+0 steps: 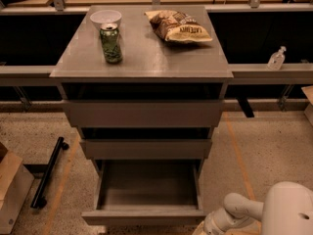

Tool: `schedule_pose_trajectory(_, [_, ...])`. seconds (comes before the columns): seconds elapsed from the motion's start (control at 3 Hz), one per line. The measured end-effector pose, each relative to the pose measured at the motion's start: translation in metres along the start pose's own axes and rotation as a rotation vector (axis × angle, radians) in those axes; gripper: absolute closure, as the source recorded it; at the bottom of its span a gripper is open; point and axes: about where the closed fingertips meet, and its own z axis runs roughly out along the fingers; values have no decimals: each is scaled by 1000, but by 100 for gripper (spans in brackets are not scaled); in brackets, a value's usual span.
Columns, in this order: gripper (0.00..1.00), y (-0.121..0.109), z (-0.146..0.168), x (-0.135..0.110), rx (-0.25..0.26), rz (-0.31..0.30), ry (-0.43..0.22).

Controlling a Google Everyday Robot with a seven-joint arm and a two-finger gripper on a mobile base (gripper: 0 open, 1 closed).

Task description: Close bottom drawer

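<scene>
**Grey-brown bottom drawer open; pincer at its right front corner**

Left of the cabinet, a cardboard box (12, 190) and a black bar (46, 173) lie on the floor. Both are off to the side of the drawer's slide path.

Centre: the bottom drawer (146, 190) is pulled well out from under the two upper fronts, and its box body looks empty. Its front panel (144, 216) is the part nearest the camera. The panel's long axis runs left-right across the view. The slide axis runs front-to-back, into the cabinet. The green can (111, 44) and chip bag (178, 27) on the desk (146, 58) play no part.

Right: the pincer (203, 228) sits at the bottom edge of the view, at the panel's right end and mostly cut off. Open or closed: cannot tell. Touching the panel or apart: touching. The white arm (244, 207) comes in from the right.

My read:
- The panel middle lies left of the pincer, and the push direction is away from the camera.
- Contact at the right end loads the drawer off-centre and could rack it on its slides.
- It likely needs only to keep pushing the drawer straight in.
</scene>
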Motion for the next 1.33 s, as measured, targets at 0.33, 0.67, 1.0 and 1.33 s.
schedule_pose_trajectory(0.33, [100,-19,-7,-22,43,-46,-21])
schedule_pose_trajectory(0.67, [100,-52,-27,-61,116,-159,-18])
schedule_pose_trajectory(1.0, [100,-52,-27,-61,115,-159,-18])
schedule_pose_trajectory(1.33, [100,-60,-25,-66,151,-178,-42])
